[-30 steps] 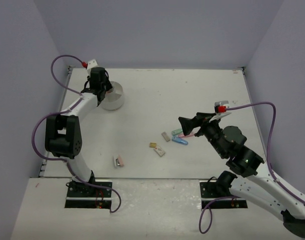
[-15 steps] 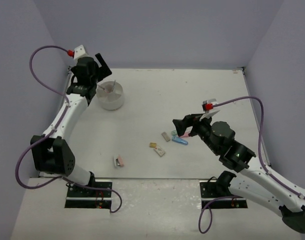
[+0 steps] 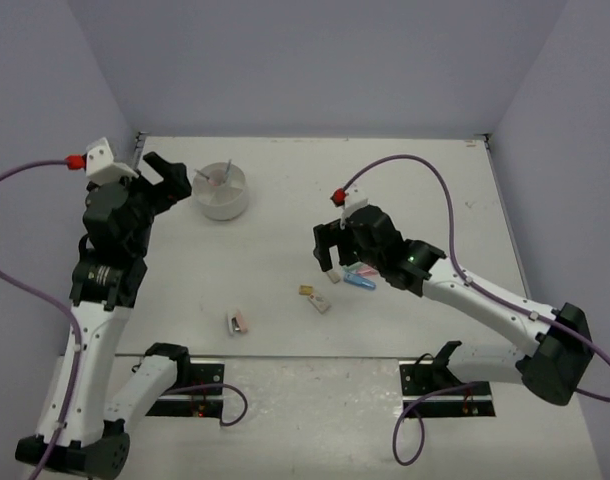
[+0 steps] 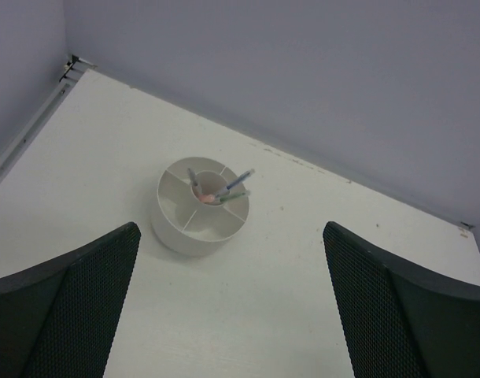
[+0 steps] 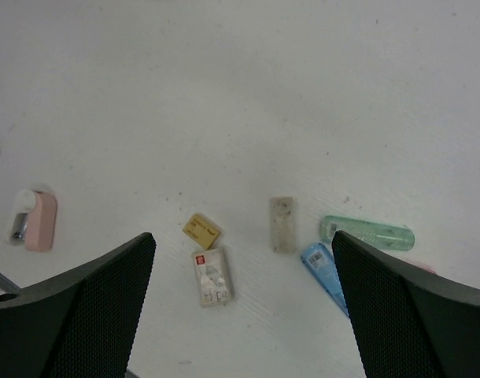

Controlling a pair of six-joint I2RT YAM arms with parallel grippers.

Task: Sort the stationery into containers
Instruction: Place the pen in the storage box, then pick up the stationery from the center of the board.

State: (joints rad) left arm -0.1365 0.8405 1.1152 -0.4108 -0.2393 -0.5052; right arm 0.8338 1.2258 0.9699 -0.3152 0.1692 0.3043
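While both arms hang above the table [image 3: 415, 190], neither one holds any item.

Left side:
- The left gripper [image 3: 168, 170] is raised over the far-left part of the table, just beside the dish [image 3: 225, 205]. Its fingers are spread wide, with nothing between them.
- The dish is round, white and split by inner walls into compartments. It stands on the table near the far-left corner.
- Three pens lean in its round central compartment: a grey pen [image 4: 193, 179], a blue pen [image 4: 238, 178] and a green pen [image 4: 234, 194]. A small pink piece [image 4: 202, 197] lies at their base.

Right side:
- The right gripper [image 3: 328, 255] hovers over a cluster of loose items near the middle of the table. Its fingers are released and wide apart, grasping nothing.
- A grey eraser [image 5: 282, 224] lies flat in the cluster. A green capsule [image 5: 367, 233] lies just to its right.
- A blue capsule [image 5: 325, 266] lies just below the green one. Contact between the two cannot be confirmed.
- A tan eraser [image 5: 201, 231] lies left of the grey eraser, and a white labelled eraser [image 5: 212, 277] lies just beside it.
- A pink eraser [image 5: 41, 220] lies well apart to the left, with a small grey item [image 5: 18, 225] touching its side.
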